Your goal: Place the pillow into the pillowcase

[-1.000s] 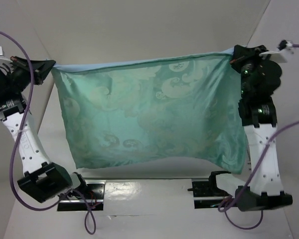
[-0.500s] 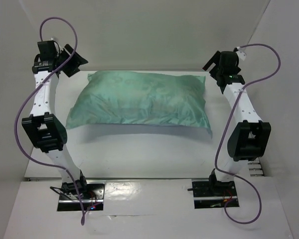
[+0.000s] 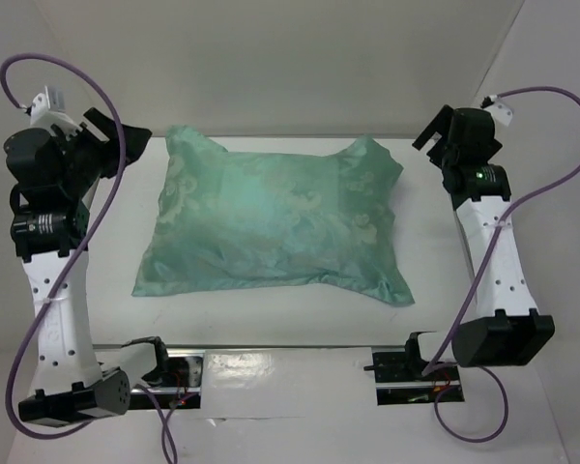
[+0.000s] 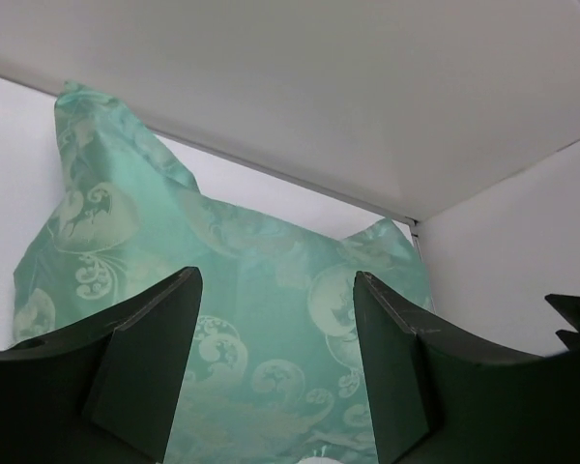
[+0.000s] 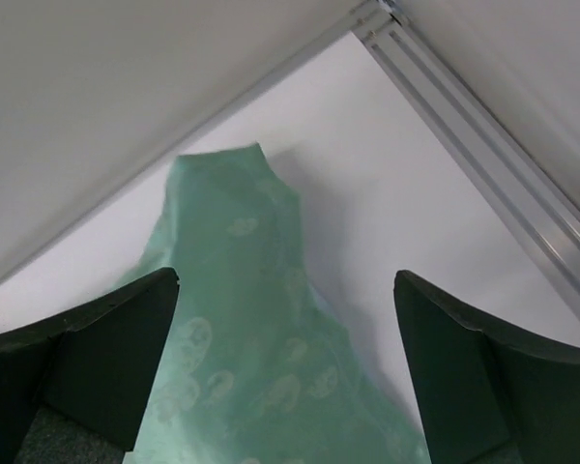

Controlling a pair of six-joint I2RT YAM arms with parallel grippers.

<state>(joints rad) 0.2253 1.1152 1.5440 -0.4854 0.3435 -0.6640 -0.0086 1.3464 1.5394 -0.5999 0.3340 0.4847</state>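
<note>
Nearest, at the near edge of the bench (image 3: 271, 314), two dark mounting plates (image 3: 164, 379) carry the arm bases, with purple cables (image 3: 24, 348) looping off them. From there the white arms reach away along the left and right edges.

Between the arms, in the middle of the bench, lies the pillowcase (image 3: 271, 222). It is teal-green with a pale swirl pattern, and it is thin and loosely spread, with some raised folds. Its long sides run left to right. Its near-right corner trails out flat toward the right arm. The pillow cannot be seen; only the thin cloth shows.

Farther on, the left gripper (image 3: 116, 130) hangs by the far-left corner of the bench, just beside the cloth's far-left corner and apart from it. Its jaws are spread and hold nothing, and in the left wrist view the patterned cloth shows beyond the gap.

The right gripper (image 3: 433, 130) hangs near the far-right corner, likewise spread wide and empty. In the right wrist view the cloth's pointed far-right corner stands up from the white surface beyond the dark fingers (image 5: 106, 348).

Behind everything rises the plain white back wall (image 3: 290, 58).
</note>
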